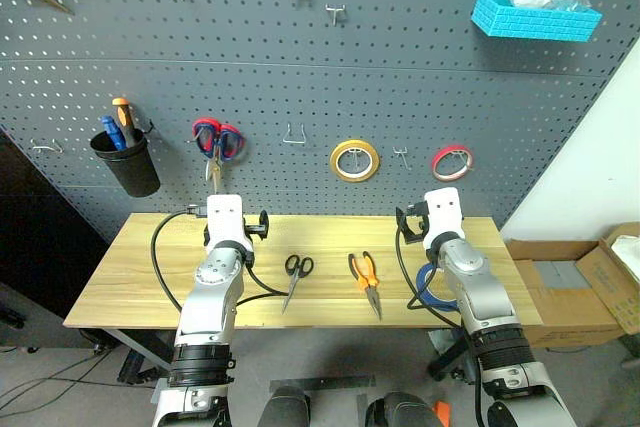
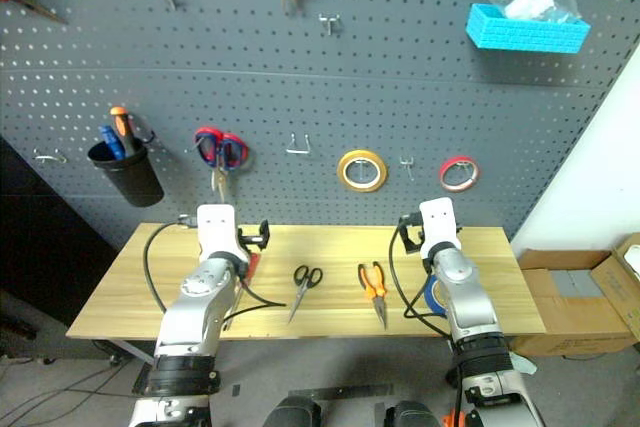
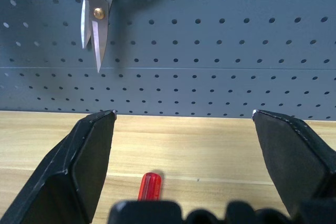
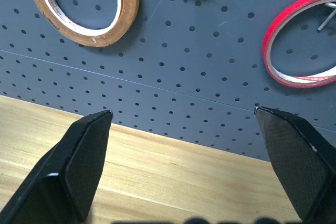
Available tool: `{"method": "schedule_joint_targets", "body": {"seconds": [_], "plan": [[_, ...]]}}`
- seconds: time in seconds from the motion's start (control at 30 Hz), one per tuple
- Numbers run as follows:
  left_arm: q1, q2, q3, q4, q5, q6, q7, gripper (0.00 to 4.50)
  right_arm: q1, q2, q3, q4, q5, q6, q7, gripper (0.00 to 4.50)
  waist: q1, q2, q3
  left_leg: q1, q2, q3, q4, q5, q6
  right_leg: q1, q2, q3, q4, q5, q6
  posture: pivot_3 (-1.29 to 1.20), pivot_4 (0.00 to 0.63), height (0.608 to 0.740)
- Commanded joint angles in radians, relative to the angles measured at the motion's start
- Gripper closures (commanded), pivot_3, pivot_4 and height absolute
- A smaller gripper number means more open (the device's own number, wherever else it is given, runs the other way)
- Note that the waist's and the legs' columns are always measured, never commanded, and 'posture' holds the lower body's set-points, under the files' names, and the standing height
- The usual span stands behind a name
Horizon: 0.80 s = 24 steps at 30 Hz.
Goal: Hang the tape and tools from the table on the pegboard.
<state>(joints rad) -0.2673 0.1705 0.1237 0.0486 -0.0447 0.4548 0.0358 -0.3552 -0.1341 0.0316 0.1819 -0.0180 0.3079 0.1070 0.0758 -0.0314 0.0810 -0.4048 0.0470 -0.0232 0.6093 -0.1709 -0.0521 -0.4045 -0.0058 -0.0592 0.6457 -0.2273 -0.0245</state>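
Above table (image 1: 140, 277), both grippers level, fingers spread

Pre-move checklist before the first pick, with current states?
1. Left gripper open and empty: ok, fingers spread wide.
2. Right gripper open and empty: ok, nothing between its fingers.
3. Tools on the table: ok. Black-handled scissors and orange-handled pliers lie between the arms; red-handled screwdriver lies just below the left gripper.
4. Blue tape reachable: cannot tell, mostly hidden behind the right arm.
5. Free hooks on the pegboard: ok, bare hooks stand between the hung scissors and the yellow roll, and one before the red roll.
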Motion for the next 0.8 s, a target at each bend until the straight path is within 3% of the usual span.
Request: {"method": "schedule_joint_targets", "body": {"seconds": [0.03, 0.8], "plan": [[-0.012, 0.004, -0.006, -0.047, 0.006, 0.006, -0.008, 0.04, -0.006, -0.004, -0.01, -0.043, -0.002, -0.014, -0.005, 0.0, 0.001, 0.0, 0.0, 0.0, 0.0, 0.0, 0.0, 0.0, 0.0, 0.0, 0.0, 0.0, 0.0, 0.0, 0.0, 0.17, 0.01, 0.74], [-0.003, -0.009, 0.019, -0.061, -0.016, -0.004, -0.004, 0.04, -0.004, -0.009, -0.008, -0.042, 0.0, -0.018, 0.006, 0.0, 0.001, 0.001, 0.001, 0.0, 0.0, 0.0, 0.0, 0.0, 0.0, 0.0, 0.0, 0.0, 0.0, 0.0, 0.0, 0.18, 0.028, 0.74]]}}
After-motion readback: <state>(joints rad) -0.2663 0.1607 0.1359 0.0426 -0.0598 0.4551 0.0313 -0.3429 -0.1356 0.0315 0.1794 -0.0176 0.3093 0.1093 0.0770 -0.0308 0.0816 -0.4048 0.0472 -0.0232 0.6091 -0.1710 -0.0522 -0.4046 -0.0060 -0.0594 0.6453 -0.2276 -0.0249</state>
